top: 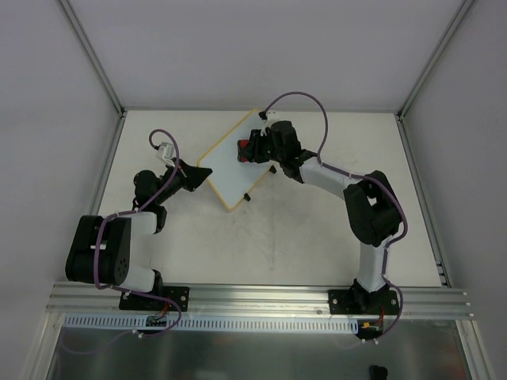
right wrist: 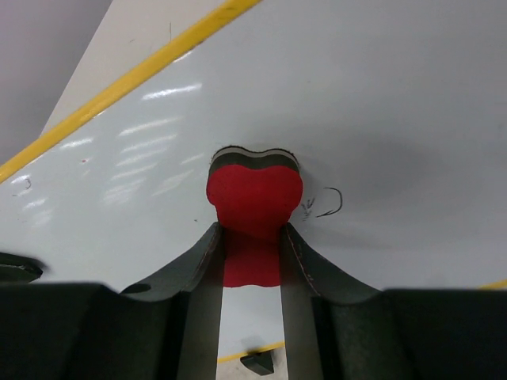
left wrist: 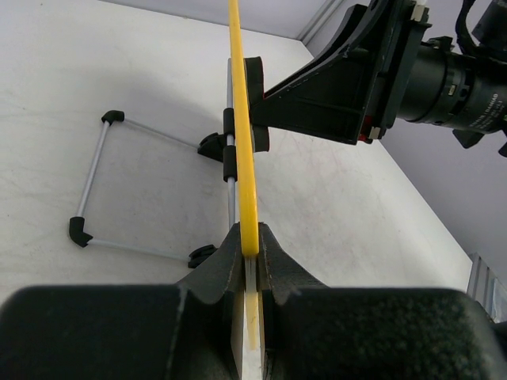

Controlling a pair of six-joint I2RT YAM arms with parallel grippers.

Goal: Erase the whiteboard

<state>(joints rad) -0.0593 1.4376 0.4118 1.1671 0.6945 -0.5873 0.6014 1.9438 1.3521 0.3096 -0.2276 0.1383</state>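
The whiteboard (top: 236,176) lies turned at an angle on the table's far middle, white with a yellow frame. My left gripper (top: 207,175) is shut on its left corner; in the left wrist view the yellow frame edge (left wrist: 242,150) runs between the fingers of this gripper (left wrist: 251,237). My right gripper (top: 252,149) is shut on the small red eraser (right wrist: 253,198) and presses it on the board's surface (right wrist: 380,111). A few small dark pen marks (right wrist: 325,204) remain just right of the eraser. The right gripper also shows in the left wrist view (left wrist: 317,95).
The board's wire stand (left wrist: 93,178) with black feet rests on the table behind the board. A black foot (right wrist: 257,362) sits at the board's near edge. Enclosure walls (top: 95,71) surround the table. An aluminium rail (top: 261,297) runs along the front.
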